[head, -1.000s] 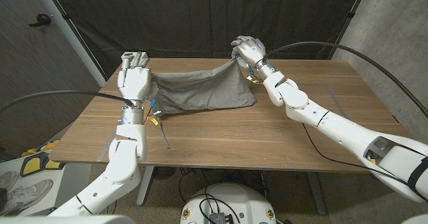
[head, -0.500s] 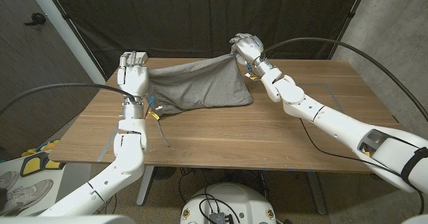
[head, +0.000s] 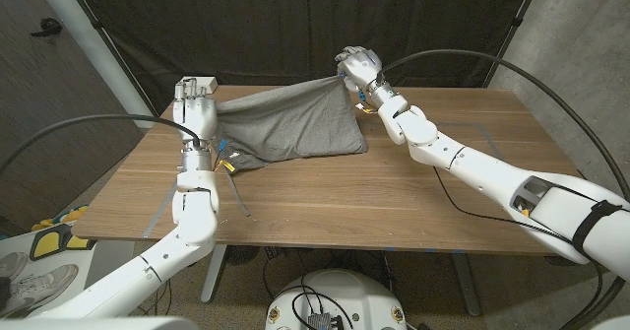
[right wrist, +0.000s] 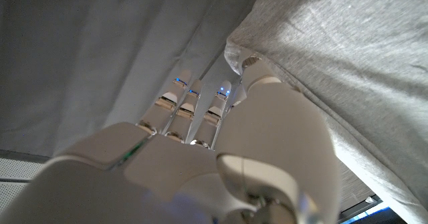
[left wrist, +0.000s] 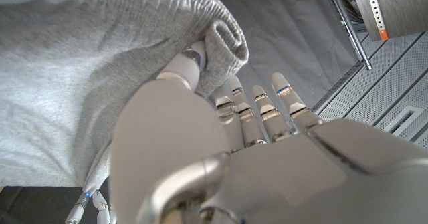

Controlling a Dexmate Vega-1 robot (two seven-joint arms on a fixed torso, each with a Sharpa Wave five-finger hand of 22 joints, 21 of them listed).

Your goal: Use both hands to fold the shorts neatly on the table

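Shorts (head: 285,123) of grey cloth hang stretched between both raised hands, their lower edge lying on the wooden table (head: 325,197). At one end the left hand (head: 196,110) pinches a rolled corner between thumb and fingers (left wrist: 194,60). At the other end the right hand (head: 358,69) grips the opposite corner, its fingers (right wrist: 221,97) closed around the cloth edge.

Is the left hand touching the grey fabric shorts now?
Touching. In the left wrist view, the left hand pinches a rolled corner of the grey fabric shorts between thumb and fingers; no gap shows.
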